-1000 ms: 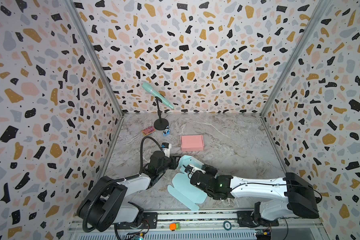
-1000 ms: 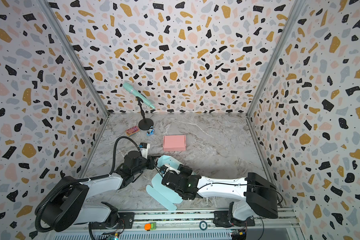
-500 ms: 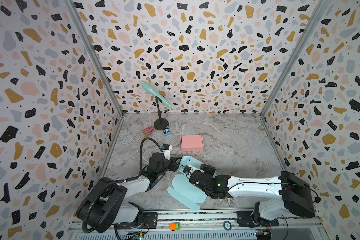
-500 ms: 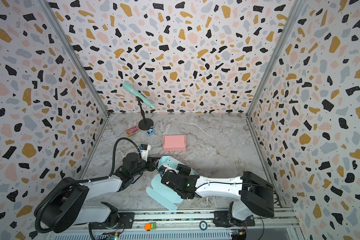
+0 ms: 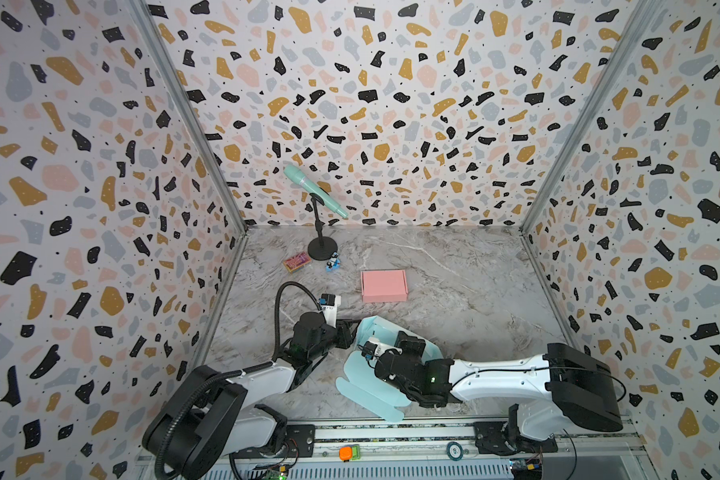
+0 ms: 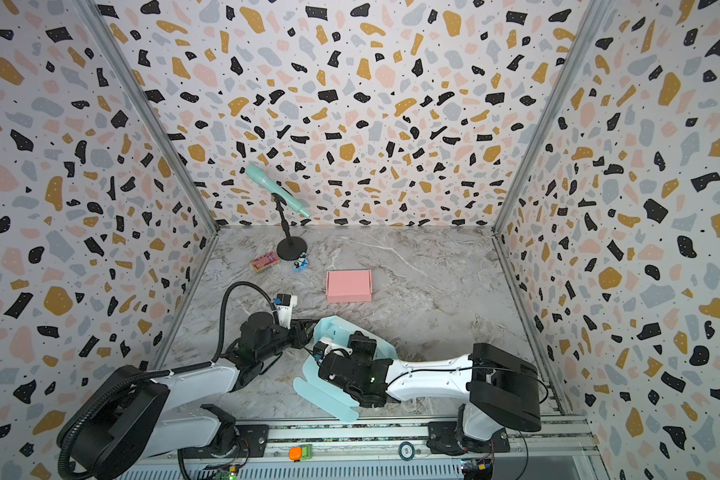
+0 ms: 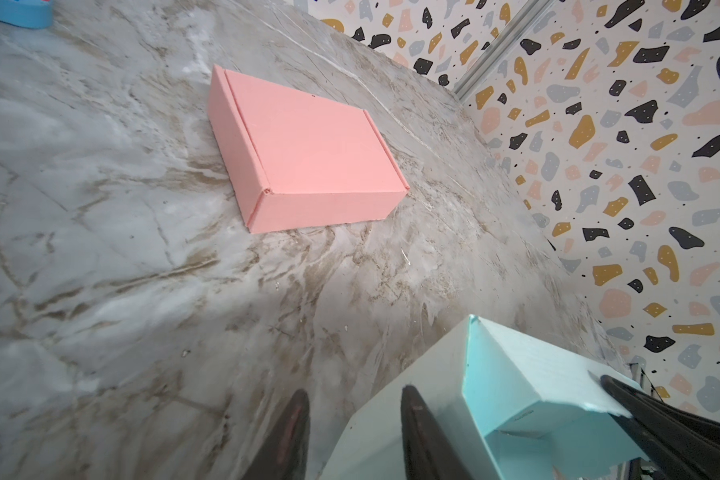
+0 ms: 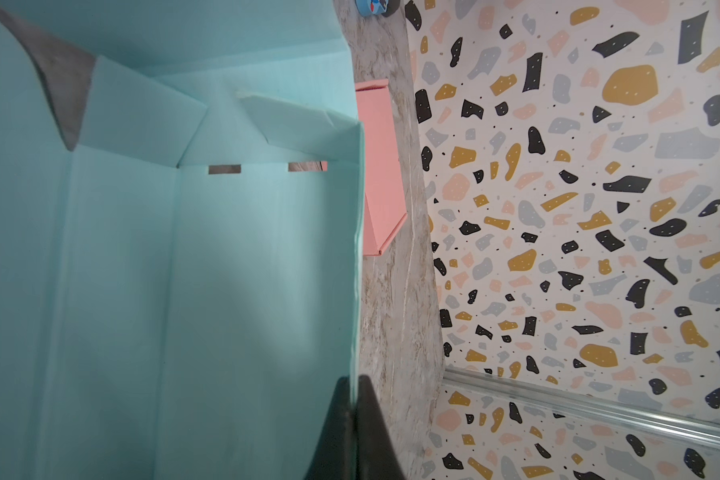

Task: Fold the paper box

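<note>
We see the paper box (image 5: 362,395), pale turquoise card, half built at the front of the bench (image 5: 474,299), between the two arms. Its walls stand up at the far end, while the lid with its rounded tabs lies flat toward the front edge. The right pincer (image 8: 353,382) is closed tight on the top edge of one upright wall. The left pincer (image 7: 354,392) stands partly open just beside the box's left corner, with one finger over the pale outer face, and it grips nothing that we can make out. The bench has a grey-brown marble pattern and is closed in on three sides by walls (image 5: 391,104) speckled black, ochre, pink and grey. Farther back are a closed pink box (image 5: 384,285), a turquoise microphone (image 5: 312,189) on a black stand (image 5: 321,251), a small patterned card (image 5: 297,262) and a little toy figure (image 5: 333,262). The right wrist view shows the box's inside closest, with its creases, two slots (image 8: 224,169) and an inward-tilted flap. Only the left wrist view shows its whitish outside. The flat lid appears in both top views alone.
</note>
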